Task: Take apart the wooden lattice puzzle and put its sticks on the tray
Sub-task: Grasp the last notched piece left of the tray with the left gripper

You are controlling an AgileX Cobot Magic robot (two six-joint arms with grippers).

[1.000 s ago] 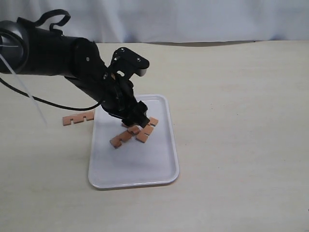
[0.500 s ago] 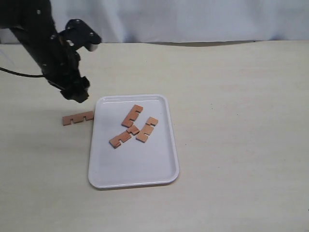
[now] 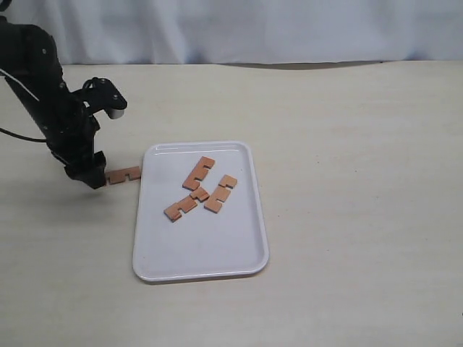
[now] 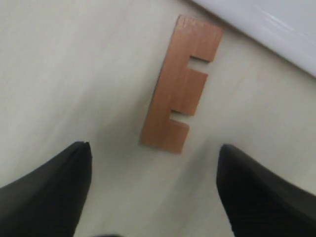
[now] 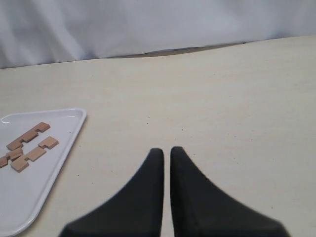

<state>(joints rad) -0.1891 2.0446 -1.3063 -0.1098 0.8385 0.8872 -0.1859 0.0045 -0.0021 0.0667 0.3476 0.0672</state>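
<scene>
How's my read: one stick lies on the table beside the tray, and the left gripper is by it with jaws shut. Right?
Not quite: the jaws are open, not shut. The left wrist view shows the left gripper spread wide, with the stick lying untouched ahead of the gap. The rest holds: the stick lies on the table beside the tray.

A pale beige table (image 3: pixel 362 181) with a faint wood grain runs from the near edge to the far side. Along its far edge hangs a white cloth (image 3: pixel 289 29), softly creased, spanning left to right. A thin dark gap (image 3: pixel 289 65) shows under the cloth near the middle. A few tiny dark specks (image 5: pixel 147 118) dot the tabletop.
</scene>
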